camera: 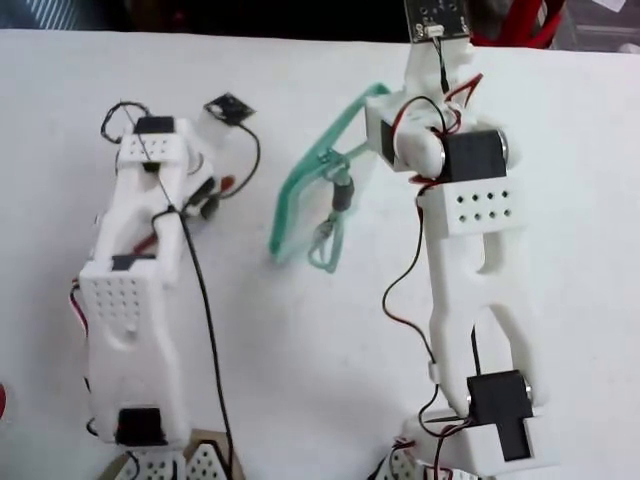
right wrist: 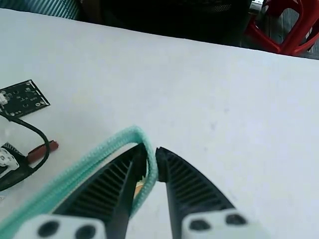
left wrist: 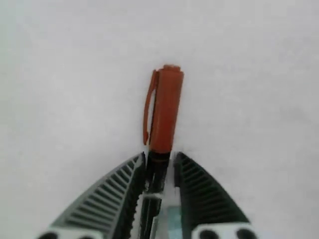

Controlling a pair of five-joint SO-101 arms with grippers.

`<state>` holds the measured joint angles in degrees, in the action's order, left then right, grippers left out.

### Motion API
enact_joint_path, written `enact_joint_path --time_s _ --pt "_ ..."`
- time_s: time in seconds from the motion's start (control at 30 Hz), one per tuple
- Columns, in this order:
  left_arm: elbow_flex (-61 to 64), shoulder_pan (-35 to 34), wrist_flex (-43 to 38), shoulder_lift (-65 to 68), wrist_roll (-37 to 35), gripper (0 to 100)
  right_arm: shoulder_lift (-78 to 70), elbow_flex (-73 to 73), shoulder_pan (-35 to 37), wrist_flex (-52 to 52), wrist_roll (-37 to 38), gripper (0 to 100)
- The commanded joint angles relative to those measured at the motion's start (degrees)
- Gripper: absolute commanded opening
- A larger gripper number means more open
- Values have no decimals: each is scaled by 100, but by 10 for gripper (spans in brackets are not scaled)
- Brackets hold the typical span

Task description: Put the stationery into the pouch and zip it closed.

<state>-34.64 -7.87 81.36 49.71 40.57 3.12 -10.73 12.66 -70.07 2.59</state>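
pen (left wrist: 163, 112) in left pincer (left wrist: 159, 157), pouch (right wrist: 99, 155) in right pincer (right wrist: 151, 152)

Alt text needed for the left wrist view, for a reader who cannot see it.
The left tool is shut on a pen, holding its dark barrel, and the red cap with its clip sticks out past the fingertips. Behind the pen is a plain white table.

Two white printed arms (camera: 135, 310), black servo blocks (camera: 497, 400), red and black cables (camera: 207, 300), dark ribbed fingers (left wrist: 118, 195)
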Motion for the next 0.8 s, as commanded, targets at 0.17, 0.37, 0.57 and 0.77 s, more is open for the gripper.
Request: enact_joint_path --time_s 0.17,0.37,0.57,0.77 --pt "-3253 31 1908 1218 360 24 -101 211 92 -22 -26 18" --pt "-5108 40 2127 1174 -668 24 -110 211 92 -13 -26 18" --pt "-5169 347 2136 -154 -1459 24 -110 211 92 -4 -26 18" --pt "-3516 1174 2136 -2862 -1688 24 -110 475 92 303 -26 18"
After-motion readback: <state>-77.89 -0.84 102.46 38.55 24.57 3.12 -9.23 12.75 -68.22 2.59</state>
